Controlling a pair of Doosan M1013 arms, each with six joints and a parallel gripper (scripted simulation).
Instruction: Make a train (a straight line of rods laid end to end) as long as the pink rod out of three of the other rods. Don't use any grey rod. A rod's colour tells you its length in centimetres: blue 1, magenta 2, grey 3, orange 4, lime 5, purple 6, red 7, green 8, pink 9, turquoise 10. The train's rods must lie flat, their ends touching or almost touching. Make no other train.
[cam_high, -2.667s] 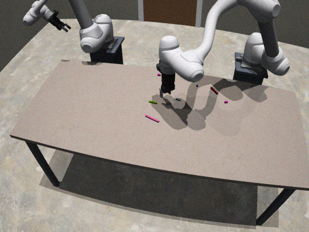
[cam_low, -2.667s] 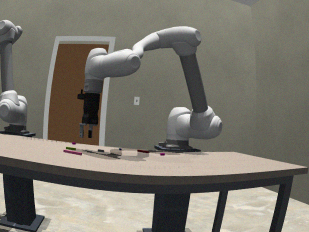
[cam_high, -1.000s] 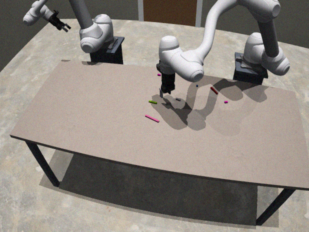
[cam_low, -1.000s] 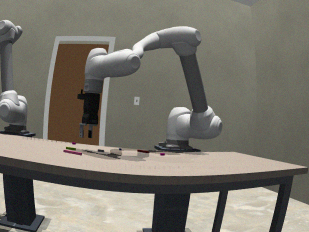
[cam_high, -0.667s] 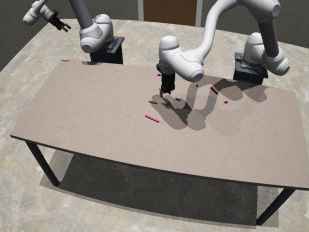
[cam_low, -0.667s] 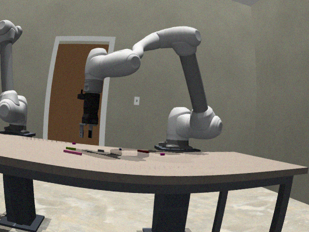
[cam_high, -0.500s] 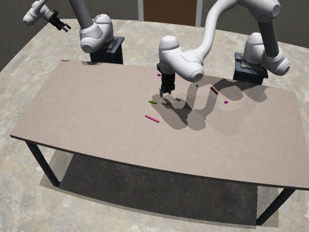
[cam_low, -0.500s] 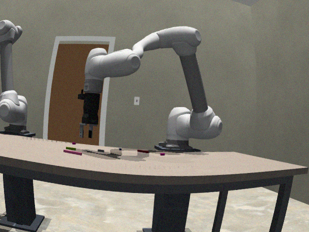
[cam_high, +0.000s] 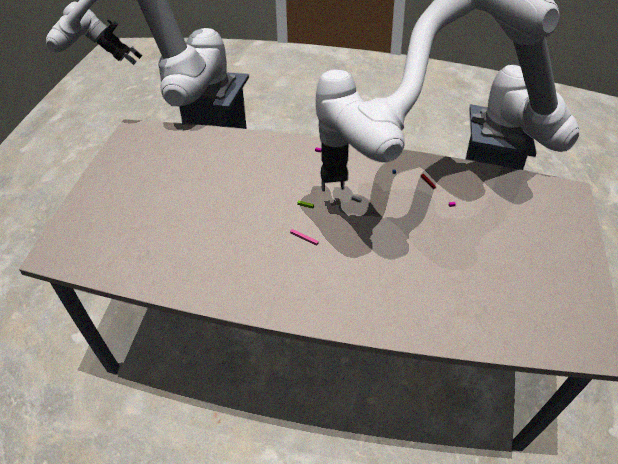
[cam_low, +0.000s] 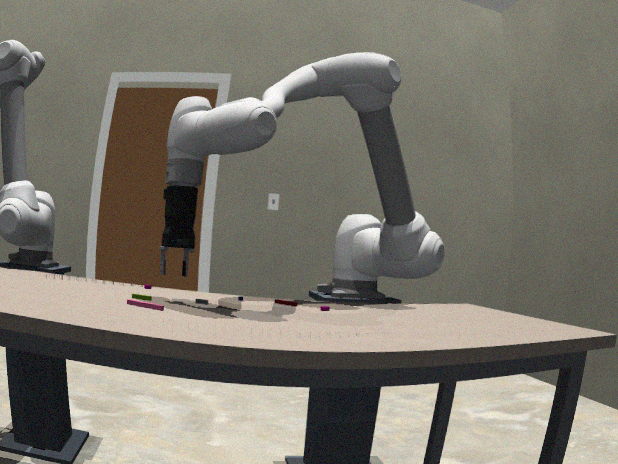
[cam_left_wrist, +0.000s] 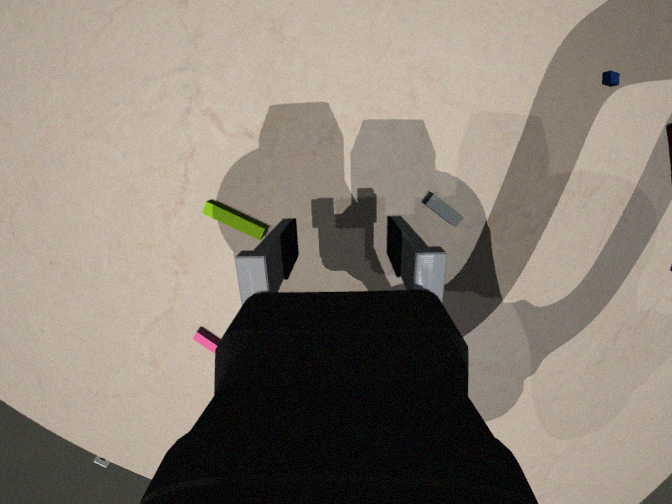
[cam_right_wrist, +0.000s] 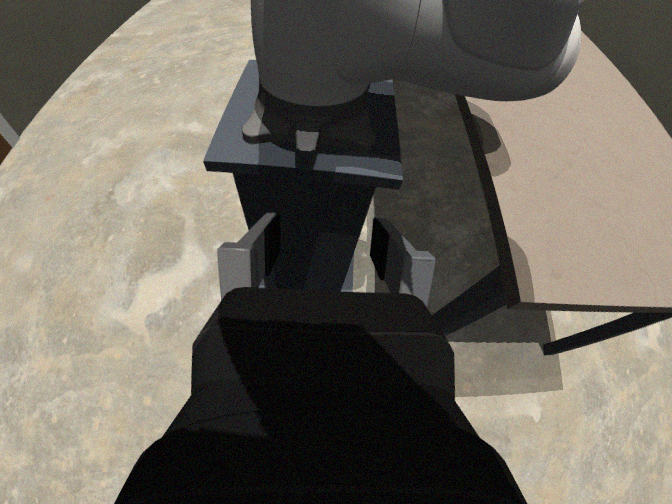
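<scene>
A pink rod (cam_high: 304, 237) (cam_low: 145, 305) (cam_left_wrist: 205, 340) lies flat; my left gripper's body partly hides it in the left wrist view. A lime rod (cam_high: 305, 204) (cam_low: 141, 297) (cam_left_wrist: 234, 219) lies behind it. A magenta rod (cam_high: 318, 149) (cam_low: 147, 287) lies at the back, another magenta rod (cam_high: 452, 204) (cam_low: 325, 308) on the right. A blue rod (cam_high: 394, 171) (cam_low: 240, 298) (cam_left_wrist: 610, 78) and a red rod (cam_high: 428, 181) (cam_low: 286, 302) lie apart. My left gripper (cam_high: 333, 188) (cam_low: 174, 274) (cam_left_wrist: 342, 236) is open and empty above the table, between lime and grey. My right gripper (cam_high: 135, 56) (cam_right_wrist: 326, 234) is open, off the table.
A grey rod (cam_high: 356, 198) (cam_low: 201, 301) (cam_left_wrist: 443, 209) lies right of the left gripper. The table (cam_high: 175, 225) (cam_low: 425, 325) (cam_right_wrist: 597, 217) carries all the rods. The left arm's shadows fall across its middle and right. The right arm's pedestal (cam_right_wrist: 303, 200) stands beyond the table edge.
</scene>
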